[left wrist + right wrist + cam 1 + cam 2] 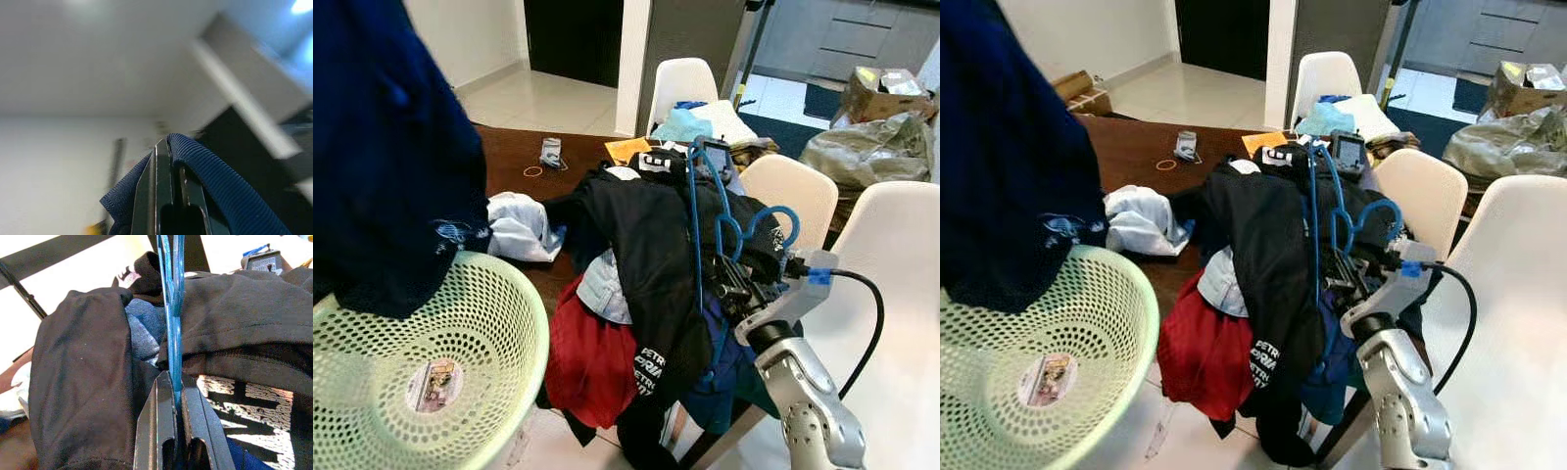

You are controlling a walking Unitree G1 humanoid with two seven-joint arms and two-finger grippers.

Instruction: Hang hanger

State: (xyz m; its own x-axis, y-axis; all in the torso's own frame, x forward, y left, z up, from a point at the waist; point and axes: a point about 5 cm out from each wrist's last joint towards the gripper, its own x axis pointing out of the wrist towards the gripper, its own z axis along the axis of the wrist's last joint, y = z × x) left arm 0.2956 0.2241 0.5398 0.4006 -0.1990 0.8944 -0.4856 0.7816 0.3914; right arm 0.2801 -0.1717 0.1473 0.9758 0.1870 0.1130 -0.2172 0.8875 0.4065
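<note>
A dark wood bench (514, 147) runs across frame centre, buried under a heap of clothes (636, 255): black printed tee, red cloth, pale denim, all soft and slack. Lower left, a pale green perforated plastic basket (499, 304), w/ a navy ribbed garment (382, 147) filling the upper left. White moulded chairs (901, 255) at right. Centre-right, the right pincer (171, 396) is clamped narrow on the thin blue plastic hanger (705, 211), hook curling just above the arm. The left pincer (168, 161) is pinched on the navy garment's ribbed edge.

Risk, as judged: hanger is slim and slick, gripped edge-on, so it could twist or slip when lifted; its bars sit against the heap and may snag the black tee, dragging clothes off the bench edge.
</note>
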